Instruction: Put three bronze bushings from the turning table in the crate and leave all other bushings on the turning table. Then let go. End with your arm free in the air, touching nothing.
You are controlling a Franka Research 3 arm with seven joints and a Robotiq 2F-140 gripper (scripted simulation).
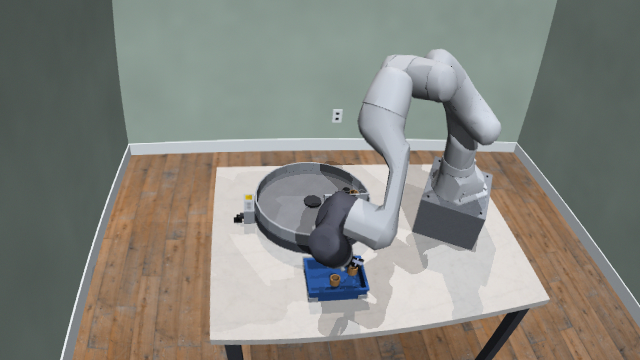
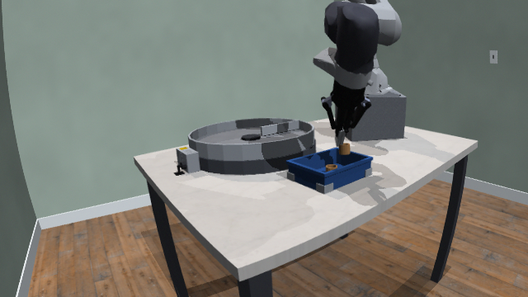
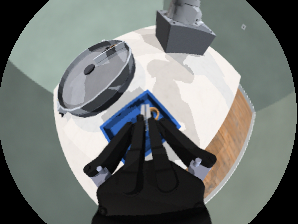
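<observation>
My gripper hangs over the far side of the blue crate, shut on the rim of a bronze bushing that sits low in the crate mouth. The held bushing also shows in the top view and in the wrist view. A second bronze bushing lies on the crate floor. On the grey turning table a bronze bushing and a dark bushing sit by the right rim, partly hidden by my arm.
A black hub marks the turning table's middle, and a grey divider stands on it. A small control box is at its left. My arm's grey base block stands at the right.
</observation>
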